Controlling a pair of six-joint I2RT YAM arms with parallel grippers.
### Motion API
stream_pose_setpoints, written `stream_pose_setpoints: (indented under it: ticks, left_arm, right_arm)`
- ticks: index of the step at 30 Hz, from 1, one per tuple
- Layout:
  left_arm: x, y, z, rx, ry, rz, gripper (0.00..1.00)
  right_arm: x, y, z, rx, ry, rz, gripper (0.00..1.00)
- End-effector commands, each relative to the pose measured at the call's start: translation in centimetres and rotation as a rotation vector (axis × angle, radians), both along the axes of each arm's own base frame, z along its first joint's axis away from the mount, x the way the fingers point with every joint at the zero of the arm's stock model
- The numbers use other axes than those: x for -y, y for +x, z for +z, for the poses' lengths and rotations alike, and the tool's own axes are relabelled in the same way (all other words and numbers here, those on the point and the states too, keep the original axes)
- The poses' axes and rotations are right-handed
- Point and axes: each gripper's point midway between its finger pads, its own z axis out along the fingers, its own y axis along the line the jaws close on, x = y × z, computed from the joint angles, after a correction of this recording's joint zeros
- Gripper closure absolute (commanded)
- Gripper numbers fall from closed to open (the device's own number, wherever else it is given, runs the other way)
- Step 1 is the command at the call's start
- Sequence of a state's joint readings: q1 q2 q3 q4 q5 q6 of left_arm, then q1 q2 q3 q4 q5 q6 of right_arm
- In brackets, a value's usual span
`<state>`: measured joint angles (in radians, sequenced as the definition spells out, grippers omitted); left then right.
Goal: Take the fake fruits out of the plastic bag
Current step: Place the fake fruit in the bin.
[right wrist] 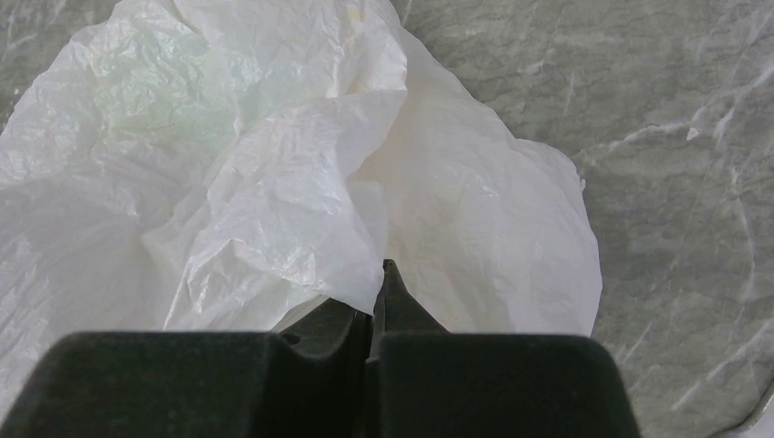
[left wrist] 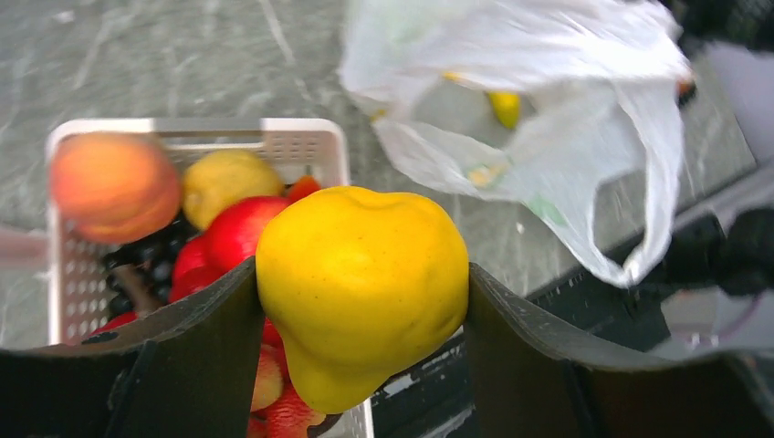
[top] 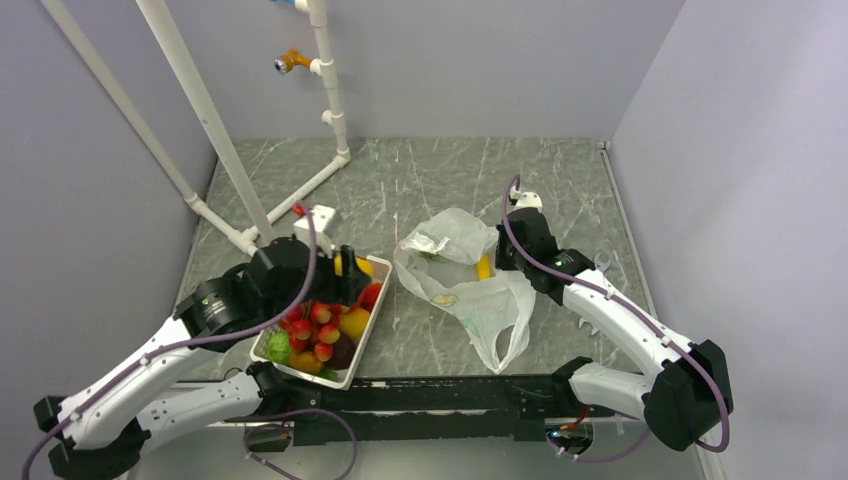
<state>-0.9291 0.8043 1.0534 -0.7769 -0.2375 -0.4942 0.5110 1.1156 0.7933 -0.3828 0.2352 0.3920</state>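
My left gripper [left wrist: 362,297] is shut on a glossy yellow fake fruit [left wrist: 360,278], gripping it by both sides above the right end of a white mesh basket [left wrist: 192,128]. From above, that fruit [top: 362,267] shows at the basket's far corner. The crinkly white plastic bag [top: 465,285] lies mid-table, its handles toward the near edge. My right gripper [right wrist: 379,292] is shut on a fold of the bag [right wrist: 274,182] at its right side. Another yellow fruit [top: 484,267] shows through the bag, next to the right gripper [top: 502,255].
The basket [top: 300,370] holds several fruits, among them a peach [left wrist: 114,187], a red apple [left wrist: 228,239] and red strawberry-like ones [top: 312,325]. A white pipe frame [top: 200,110] stands at the back left. Grey walls close in the table.
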Motion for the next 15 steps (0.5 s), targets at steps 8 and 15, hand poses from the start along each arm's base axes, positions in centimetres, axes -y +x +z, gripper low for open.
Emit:
stream_pose_setpoints:
  ticks: [8,15]
  left_arm:
    - [1.7,8.3,-4.4,-0.266,-0.064,0.333,1.00]
    - [4.3,10.4,-9.7,-0.460,-0.025,0.448,1.00]
  right_arm:
    - [1.3,0.5,3.4,0.090,-0.017,-0.040,1.00]
    - [1.4,0.3,3.4,0.091,-0.020,-0.038,1.00]
